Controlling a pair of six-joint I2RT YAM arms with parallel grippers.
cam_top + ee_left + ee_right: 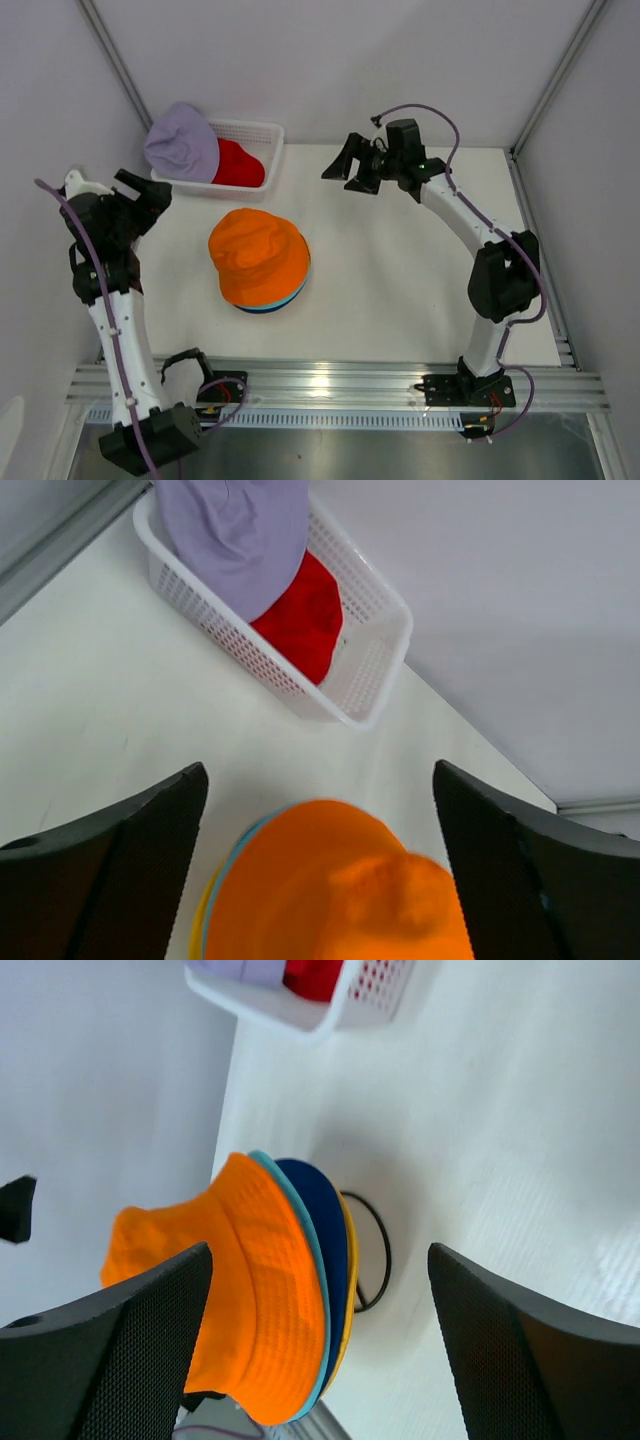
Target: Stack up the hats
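Your stack [325,1230] of four sits mid-table, the orange hat [258,255] on top; the lavender hat [182,142] and red hat [240,165] lie in the far-left basket [262,130]. The left gripper [148,200] and right gripper [352,170] gape wide, holding nothing.

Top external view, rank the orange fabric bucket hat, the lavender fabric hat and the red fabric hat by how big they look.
1. orange fabric bucket hat
2. lavender fabric hat
3. red fabric hat, partly hidden by the lavender one, so unsure

White mesh basket [262,135] at the table's [400,270] far-left corner; black wire ring [386,1248] on the tabletop
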